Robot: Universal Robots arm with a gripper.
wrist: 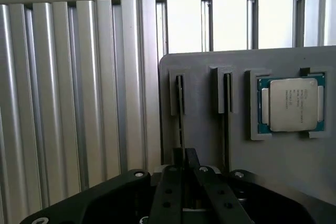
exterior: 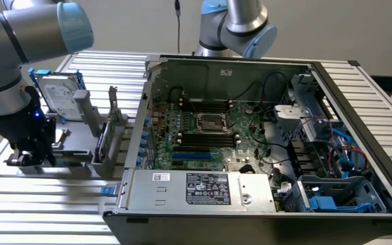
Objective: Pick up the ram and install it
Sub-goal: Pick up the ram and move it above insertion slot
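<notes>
At the exterior view's lower left, the hand sits low at the gray holder. Its fingers, nearly together, seem to pinch the ram edge-on in its slot.

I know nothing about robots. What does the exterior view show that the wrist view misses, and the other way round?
Exterior view: the open computer case with its motherboard, and a hard drive in a blue frame. Wrist view: a square silver processor chip lying flat. Both: the gray holder, slim boards standing in its slots, the ribbed metal table and the black tool at the holder.
</notes>
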